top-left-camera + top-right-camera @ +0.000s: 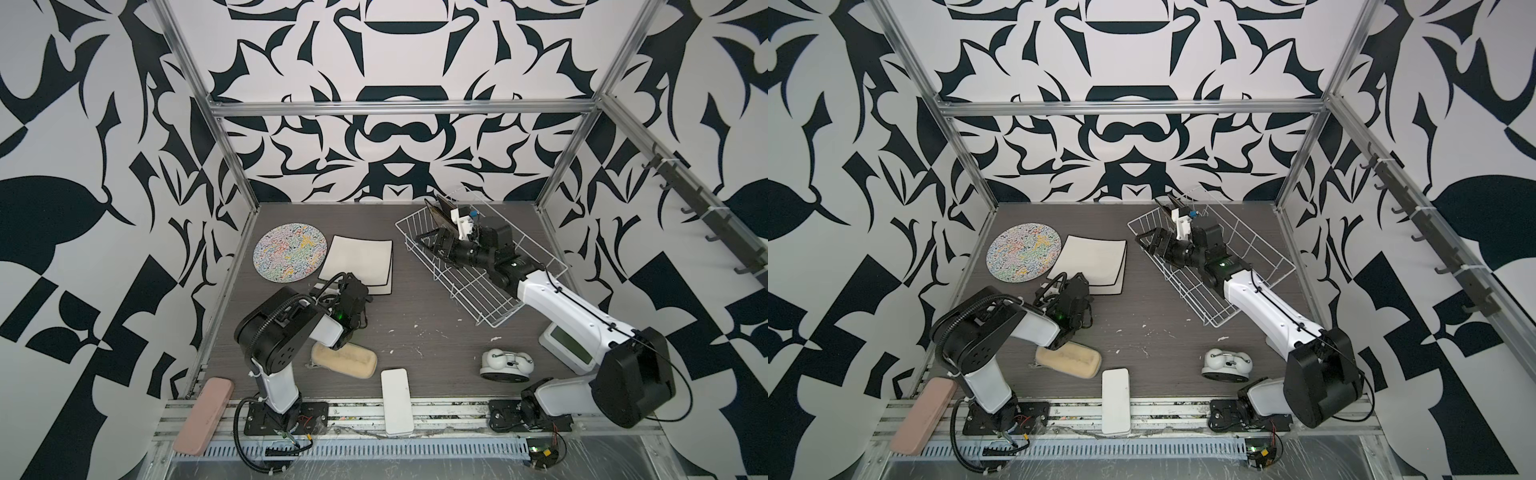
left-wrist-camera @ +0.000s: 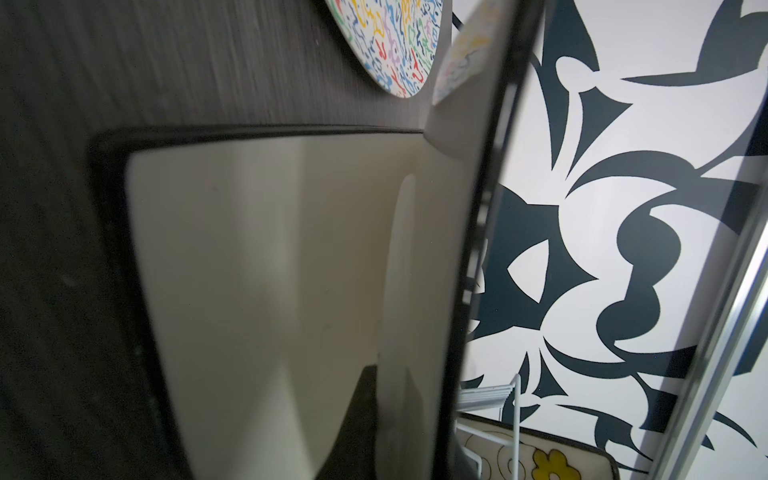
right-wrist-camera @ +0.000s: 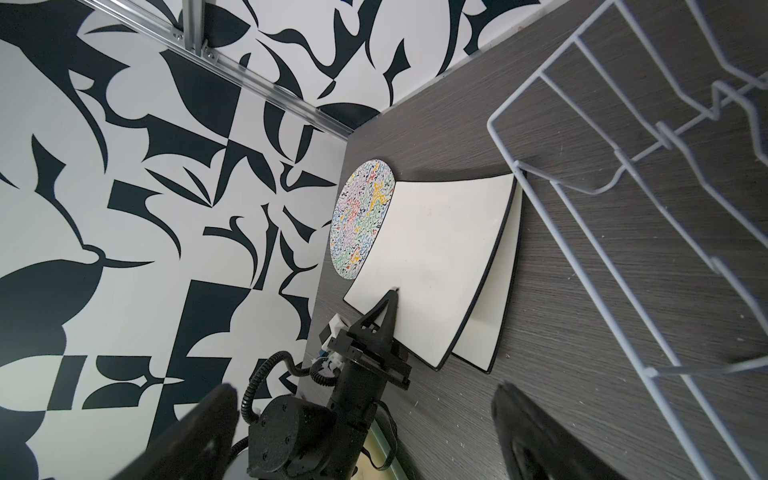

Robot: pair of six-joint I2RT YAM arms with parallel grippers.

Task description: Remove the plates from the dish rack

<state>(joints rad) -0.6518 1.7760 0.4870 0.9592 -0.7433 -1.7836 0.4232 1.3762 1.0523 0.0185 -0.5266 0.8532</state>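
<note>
Plate [image 3: 440, 249] (topmost) — tilted; left gripper [image 3: 394, 296] pinching.

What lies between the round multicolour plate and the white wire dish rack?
Two overlapping square plates with white backs and dark rims lie there; both top views show them.

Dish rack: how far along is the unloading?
Done: the round squiggle plate and one square plate lie flat on the table. In hand: the left tool is shut on a second square plate over the first; the right tool hangs open above the dish rack. Left: the dark plates upright at its far end.
</note>
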